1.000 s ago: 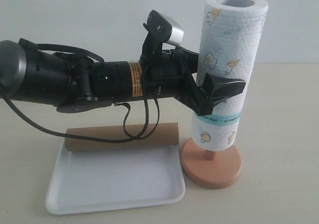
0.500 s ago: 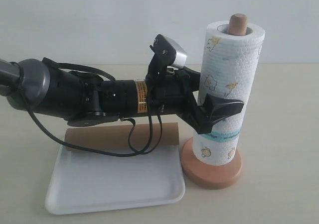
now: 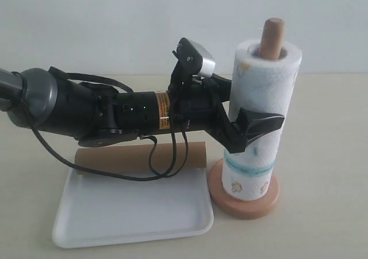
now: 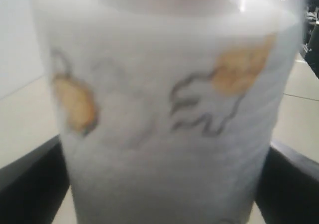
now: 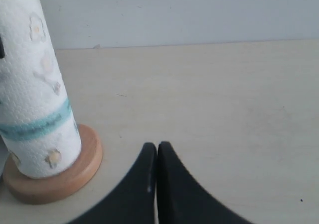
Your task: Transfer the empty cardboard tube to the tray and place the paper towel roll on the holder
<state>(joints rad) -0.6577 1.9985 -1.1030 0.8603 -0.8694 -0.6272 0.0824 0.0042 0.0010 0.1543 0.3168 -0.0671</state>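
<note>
The paper towel roll [image 3: 261,80] stands upright on the holder, threaded over its dowel [image 3: 272,34], whose rounded tip sticks out above the roll. The roll's lower end reaches the holder's round base [image 3: 253,206]. My left gripper [image 3: 256,124] is opening round the paper towel roll around mid-height; in the left wrist view the roll [image 4: 164,109] fills the frame between the dark fingers [image 4: 30,184]. The empty cardboard tube [image 3: 115,157] lies along the far rim of the tray [image 3: 126,218]. My right gripper [image 5: 157,147] is shut and empty, over bare table beside the holder's base [image 5: 75,176].
The left arm [image 3: 86,109] reaches across above the tube and the back of the tray, with a cable hanging down over the tube. A pale wall stands behind the beige table [image 3: 322,126].
The roll has slid down the dowel with my left gripper still on it; its lower end now reaches the base, and the dowel tip has come out above the roll's top.
</note>
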